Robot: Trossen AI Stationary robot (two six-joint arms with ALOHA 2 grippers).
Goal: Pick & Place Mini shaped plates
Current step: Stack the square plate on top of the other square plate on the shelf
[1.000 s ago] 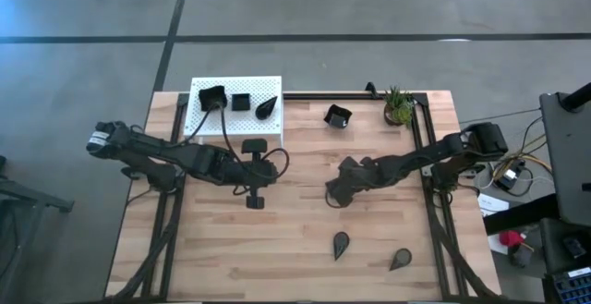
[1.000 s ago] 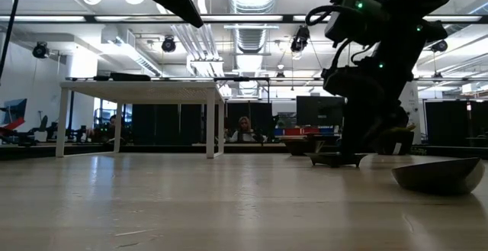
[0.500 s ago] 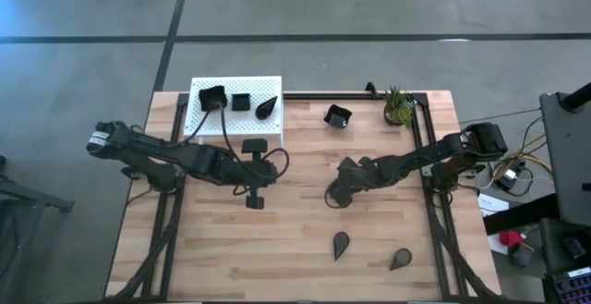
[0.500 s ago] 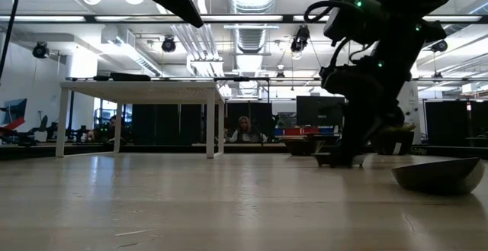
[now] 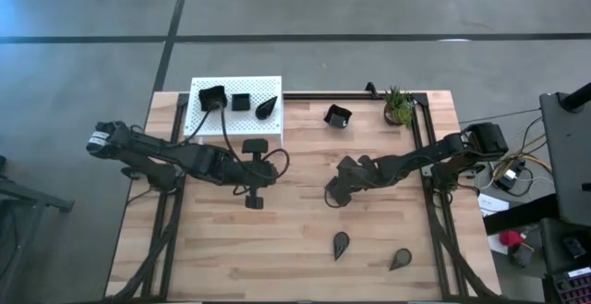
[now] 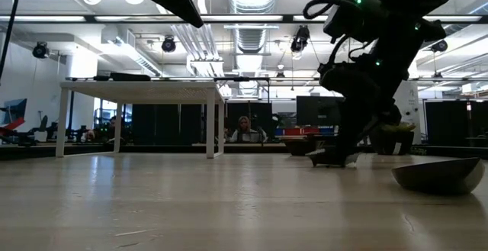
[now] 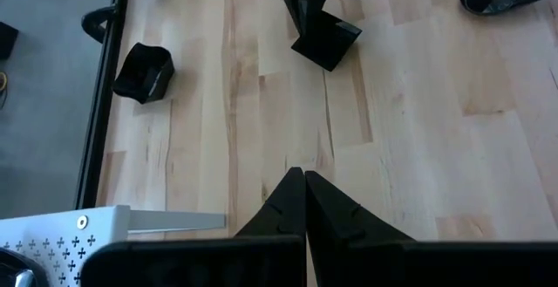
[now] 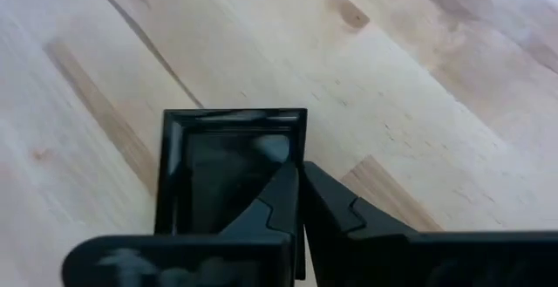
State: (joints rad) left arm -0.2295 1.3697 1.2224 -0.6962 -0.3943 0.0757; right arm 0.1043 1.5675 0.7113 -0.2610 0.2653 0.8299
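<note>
My right gripper [image 5: 333,193] is at the table's middle, shut on a small black square plate [image 8: 231,160], which also shows in the left wrist view [image 7: 324,43] and the low view [image 6: 329,158]. My left gripper [image 7: 303,189] is shut and empty, left of the middle [image 5: 274,168], pointing toward the right arm. Three black dishes [image 5: 212,99] [image 5: 241,102] [image 5: 267,107] rest on the white perforated platform [image 5: 249,87]. A larger square dish [image 5: 337,115] lies at the far side. Two teardrop plates [image 5: 341,244] [image 5: 401,260] lie near the front edge. My right gripper pinches the square plate's rim [image 8: 301,152] on one side, one finger [image 8: 277,195] over the dish's inside and the other [image 8: 336,204] outside it. The fingers slant down from the table's right. The plate is tilted; whether its low edge touches the table I cannot tell.
A small green potted plant [image 5: 399,105] stands at the far right by a black rail [image 5: 323,94]. Bare wood lies between the arms and the two teardrop plates. One teardrop plate [image 6: 438,175] looms close in the low view.
My right gripper has drawn the square plate a little toward the table's left, and the plate has tipped from lying flat to tilted. The gripper stays shut on it.
</note>
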